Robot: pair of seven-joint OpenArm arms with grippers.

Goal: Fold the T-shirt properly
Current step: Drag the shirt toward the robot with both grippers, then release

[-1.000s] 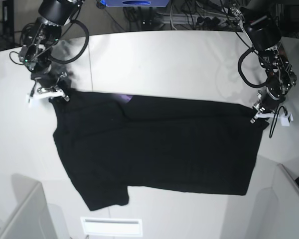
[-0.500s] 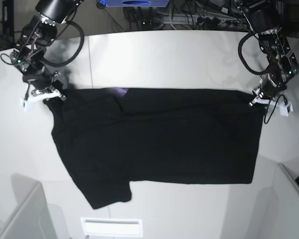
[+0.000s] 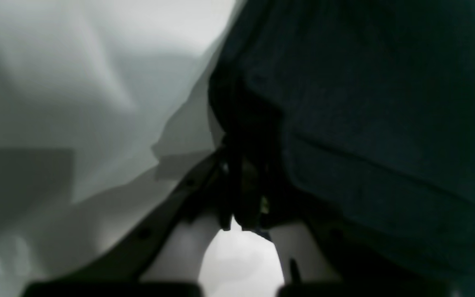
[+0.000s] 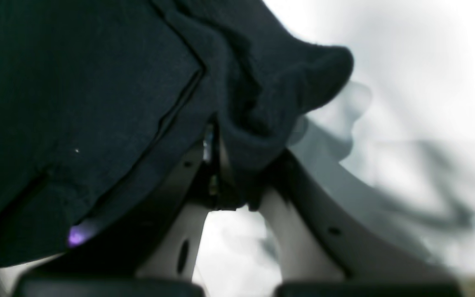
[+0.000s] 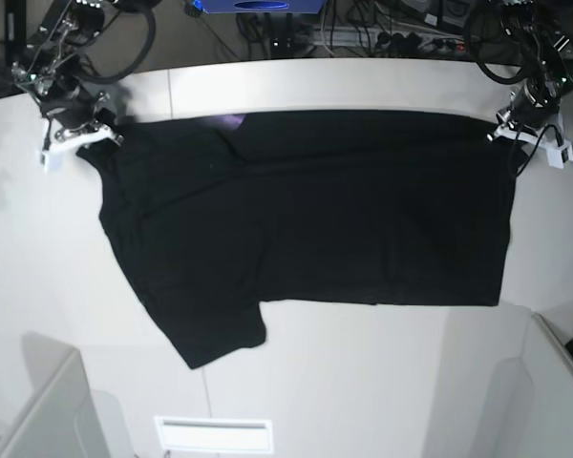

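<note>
T-shirt [image 5: 306,215] cloth, plain black, lies spread wide across the white worktop [image 5: 363,382], its top edge pulled into a nearly straight line between the two arms near the far side of the worktop. In the base view the right gripper [image 5: 76,136] is at the upper left and the left gripper [image 5: 520,129] at the upper right, each at one top corner of the garment.

The right gripper's white fingers [image 4: 182,243] are pressed together on a bunched fold of black cloth, which bulges above them in the right wrist view; a seam runs diagonally across the fabric there, and a small purple patch [image 4: 76,236] shows at the lower left edge of the cloth. The left gripper's fingers [image 3: 179,247] are likewise clamped on a gathered corner of the T-shirt, with the dark fabric filling the right side of the left wrist view and the pale worktop on the left.

In the base view the body of the shirt forms a broad dark rectangle. One short sleeve [image 5: 215,334] juts out toward the near edge at the lower left. A sliver of purple print [image 5: 231,120] peeks out at the top edge, left of centre, where a fold line runs down the cloth. The bottom edge lies fairly straight. Cables [image 5: 363,38] and equipment sit beyond the far edge of the worktop.
</note>
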